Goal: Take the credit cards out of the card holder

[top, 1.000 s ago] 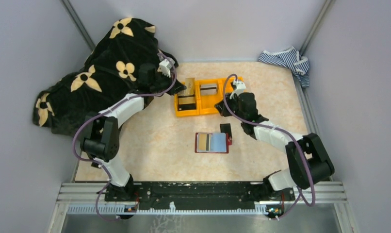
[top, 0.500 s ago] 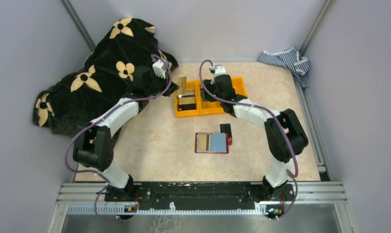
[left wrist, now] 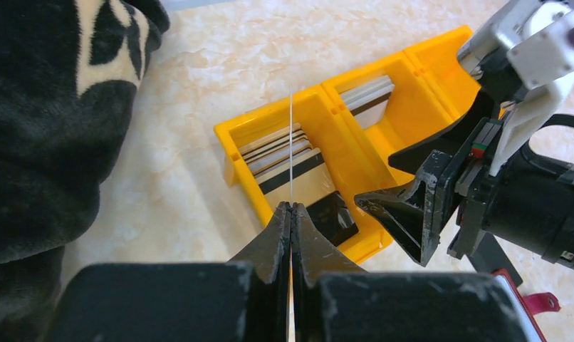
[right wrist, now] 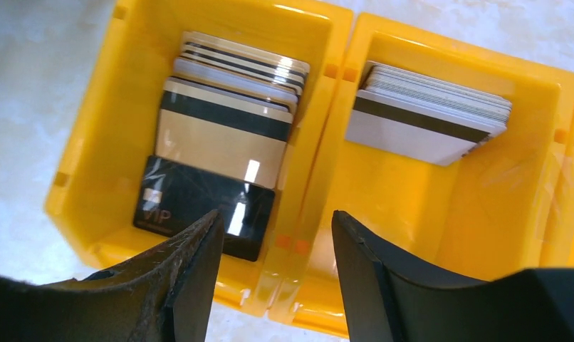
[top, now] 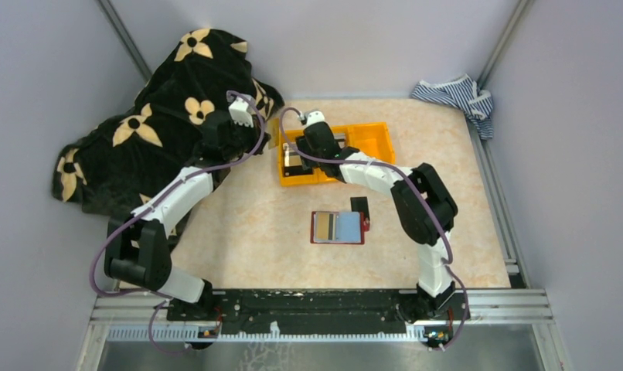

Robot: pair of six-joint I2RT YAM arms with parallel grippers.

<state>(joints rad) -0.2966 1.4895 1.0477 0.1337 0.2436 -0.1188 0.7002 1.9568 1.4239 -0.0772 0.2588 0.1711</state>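
Obs., bench as you see it:

- Left gripper (left wrist: pixel 291 210): clenched on one thin card (left wrist: pixel 291 142), seen edge-on and standing upright out of the fingertips. It hangs by the left edge of the orange bin (top: pixel 378 137).
- Right gripper (right wrist: pixel 277 217): released, jaws wide and holding nothing, above the bin's near wall where the left and middle compartments meet.
- Crowding: in your left wrist view the right gripper sits just right of the held card, near it but apart. The right forearm crosses over the bin's middle.
- Bin contents: a gold and black stack (right wrist: pixel 227 107) in the left compartment, with a black VIP card (right wrist: pixel 199 203) lying flat at its near end. A silver-grey stack (right wrist: pixel 426 114) is in the middle compartment.
- Card holder (top: pixel 338 227): lies open and flat on the table (top: pixel 254 232), well on the near side of the bin and clear of both arms. Its inside shows tan, grey and pale blue bands (whether those are cards or pockets you cannot tell from above).
- A dark card (top: pixel 359 205) lies just beyond its right corner.
- Black flowered cloth (top: pixel 161 116): heaped at far left, right behind the left wrist.
- Striped cloth (top: pixel 457 94): bunched in the far right corner.
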